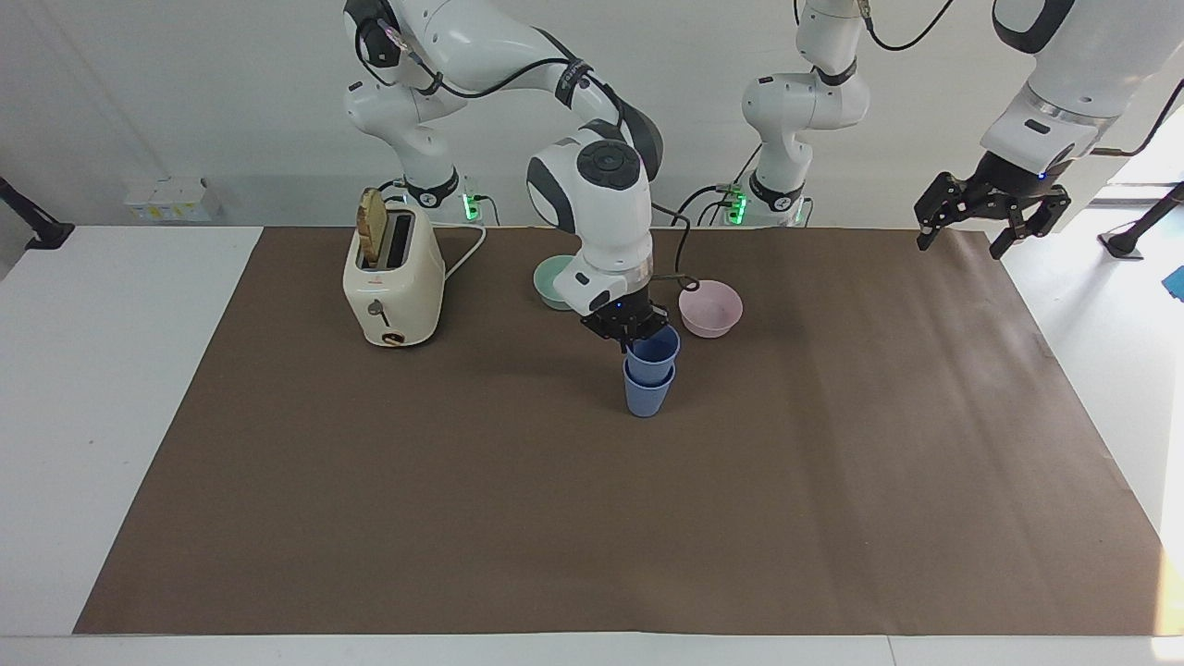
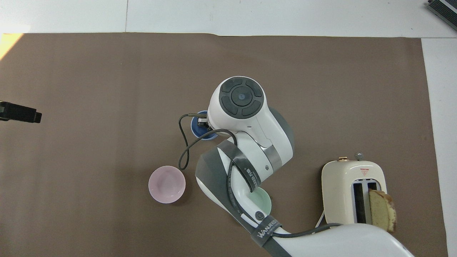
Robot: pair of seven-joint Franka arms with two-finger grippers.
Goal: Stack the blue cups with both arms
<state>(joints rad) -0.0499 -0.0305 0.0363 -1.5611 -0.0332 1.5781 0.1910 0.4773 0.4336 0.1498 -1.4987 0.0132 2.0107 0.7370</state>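
Note:
Two blue cups stand nested in the middle of the brown mat. The lower cup [image 1: 647,398] rests on the mat and the upper cup [image 1: 655,351] sits only partly inside it. My right gripper [image 1: 635,332] is shut on the upper cup's rim, on the side toward the toaster. In the overhead view the right arm hides most of the cups; only part of the rim [image 2: 198,129] shows. My left gripper [image 1: 988,220] is open and empty. It waits raised over the mat's corner at the left arm's end, and its tip shows in the overhead view [image 2: 20,115].
A pink bowl [image 1: 710,308] [image 2: 166,184] and a teal-green bowl [image 1: 553,281] [image 2: 263,200] stand nearer to the robots than the cups. A cream toaster [image 1: 393,277] [image 2: 353,196] with a slice of bread in it stands toward the right arm's end.

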